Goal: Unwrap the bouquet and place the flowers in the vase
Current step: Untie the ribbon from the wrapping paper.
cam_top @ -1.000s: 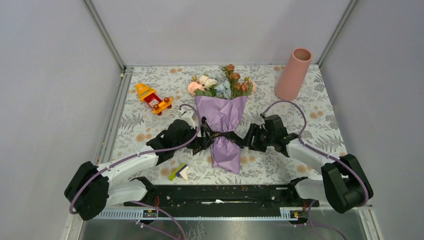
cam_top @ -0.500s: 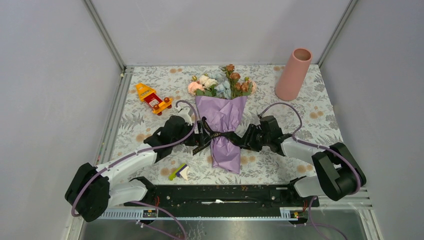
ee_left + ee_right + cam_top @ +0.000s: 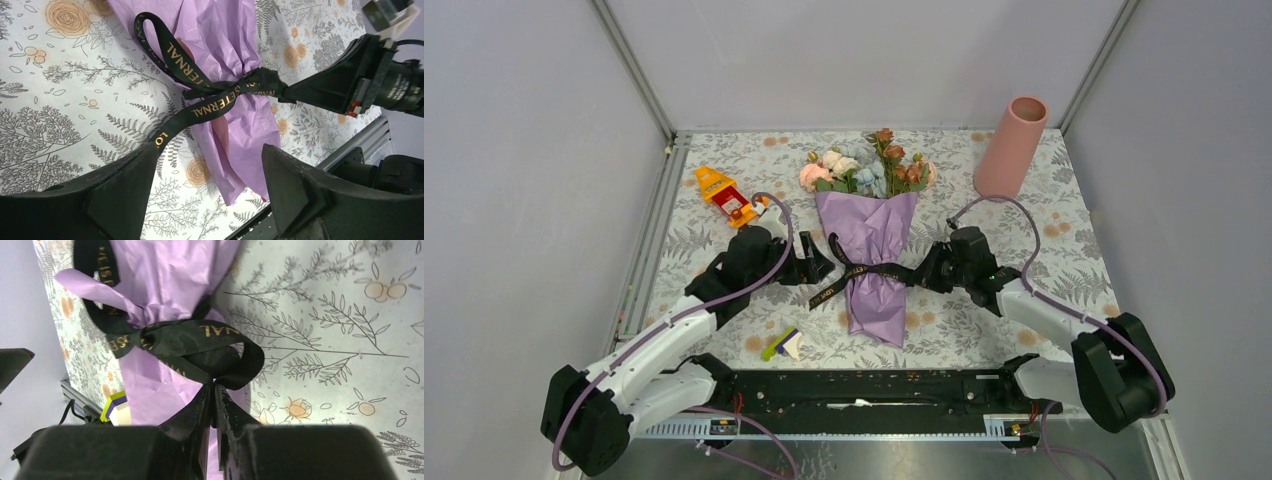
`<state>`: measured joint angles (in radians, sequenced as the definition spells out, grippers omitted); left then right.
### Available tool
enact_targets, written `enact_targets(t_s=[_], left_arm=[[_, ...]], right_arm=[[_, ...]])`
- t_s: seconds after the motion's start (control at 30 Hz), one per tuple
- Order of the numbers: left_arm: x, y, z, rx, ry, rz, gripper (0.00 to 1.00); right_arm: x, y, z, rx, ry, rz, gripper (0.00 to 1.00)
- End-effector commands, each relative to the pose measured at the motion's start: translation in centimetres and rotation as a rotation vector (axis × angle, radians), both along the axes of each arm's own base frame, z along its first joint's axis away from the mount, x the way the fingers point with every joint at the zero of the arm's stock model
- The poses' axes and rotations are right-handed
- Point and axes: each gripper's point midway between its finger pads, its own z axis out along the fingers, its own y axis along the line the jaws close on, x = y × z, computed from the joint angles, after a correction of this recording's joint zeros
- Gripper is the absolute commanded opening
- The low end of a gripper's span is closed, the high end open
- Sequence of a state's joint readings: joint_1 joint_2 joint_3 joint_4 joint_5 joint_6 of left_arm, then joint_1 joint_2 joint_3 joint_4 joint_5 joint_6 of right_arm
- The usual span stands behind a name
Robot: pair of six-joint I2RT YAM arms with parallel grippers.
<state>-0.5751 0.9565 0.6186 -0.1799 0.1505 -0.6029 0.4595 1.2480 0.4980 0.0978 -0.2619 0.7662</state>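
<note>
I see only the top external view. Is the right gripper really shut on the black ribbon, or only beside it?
Observer: Shut on it. In the right wrist view the right gripper pinches a loop of the black ribbon.
Operator: And does the left gripper hold anything?
Observer: No. In the left wrist view the left gripper is open and empty.
Operator: What lies nearest to it?
Observer: The ribbon's free tail ends close to one left finger; I cannot tell if they touch.
</note>
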Motion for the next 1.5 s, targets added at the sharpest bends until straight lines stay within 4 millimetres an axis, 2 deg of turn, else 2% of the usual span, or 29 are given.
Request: enact_targets(t_s=[0.0, 0.23, 0.47, 0.73, 0.93, 1.07, 1.2, 1.3, 1.47], left_arm=[[0.1, 0.3, 1.6, -0.018, -0.040, -0.004, 0.80], [-0.2, 0.7, 1.7, -0.027, -0.048, 0.000, 0.80], [-0.6, 0.9, 1.5, -0.037, -0.042, -0.005, 0.80], [-1.2, 1.0, 0.6, -0.054, -0.018, 0.000, 0.80], [-1.2, 1.2, 0.5, -0.060, -0.015, 0.015, 0.80], [-1.2, 1.3, 0.4, -0.060, -0.014, 0.019, 0.80], [-1.2, 0.8, 0.3, -0.066, -0.022, -0.014, 0.81], [-1.2, 0.2, 0.8, -0.081, -0.053, -0.056, 0.82], [-1.2, -0.9, 1.5, -0.104, -0.071, -0.115, 0.81]], right_arm=[[1.2, 0.0, 3.3, -0.060, -0.119, 0.029, 0.15], [0.7, 2.5, 5.6, -0.124, -0.199, 0.149, 0.14], [0.8, 6.5, 7.9, -0.174, -0.283, 0.257, 0.19], [-0.7, 12.3, 7.4, -0.126, -0.261, 0.415, 0.22], [-2.0, 14.5, 6.7, -0.097, -0.229, 0.470, 0.26], [-2.4, 14.6, 7.4, -0.078, -0.233, 0.471, 0.31], [-2.7, 13.5, 8.7, -0.087, -0.254, 0.450, 0.45], [-2.6, 11.5, 9.0, -0.143, -0.263, 0.389, 0.53], [-2.2, 7.0, 8.5, -0.282, -0.271, 0.300, 0.62]])
